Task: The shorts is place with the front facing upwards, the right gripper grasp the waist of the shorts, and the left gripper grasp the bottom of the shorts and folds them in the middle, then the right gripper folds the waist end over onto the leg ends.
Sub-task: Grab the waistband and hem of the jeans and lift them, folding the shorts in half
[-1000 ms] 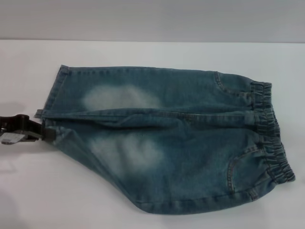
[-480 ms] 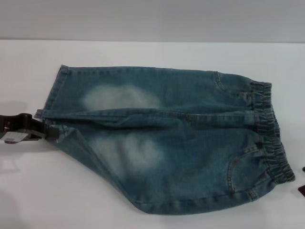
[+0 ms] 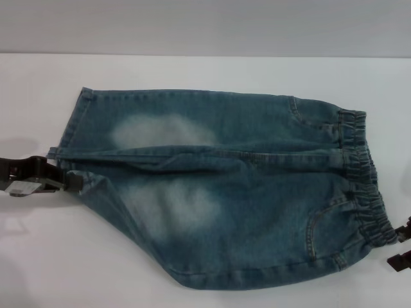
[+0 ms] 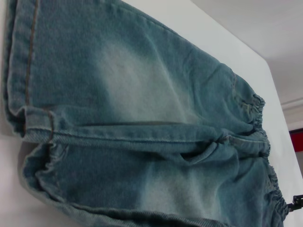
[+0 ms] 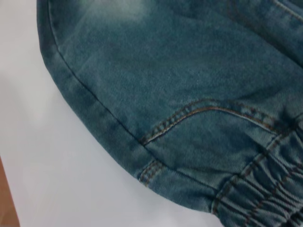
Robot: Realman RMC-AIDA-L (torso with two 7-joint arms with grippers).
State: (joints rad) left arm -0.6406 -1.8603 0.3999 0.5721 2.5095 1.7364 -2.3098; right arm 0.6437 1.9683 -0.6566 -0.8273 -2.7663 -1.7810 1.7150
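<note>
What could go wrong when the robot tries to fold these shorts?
The right gripper is only at the corner of the waist, beside the elastic rather than around it, so it might close on too little cloth. The left gripper sits at the near leg's hem only, so the far leg may be left behind. The shorts are bunched along the middle, so the fold could turn out crooked.

one shorts, two legs, two end effectors

Head camera high above the shorts; wrist cameras close (shared denim).
</note>
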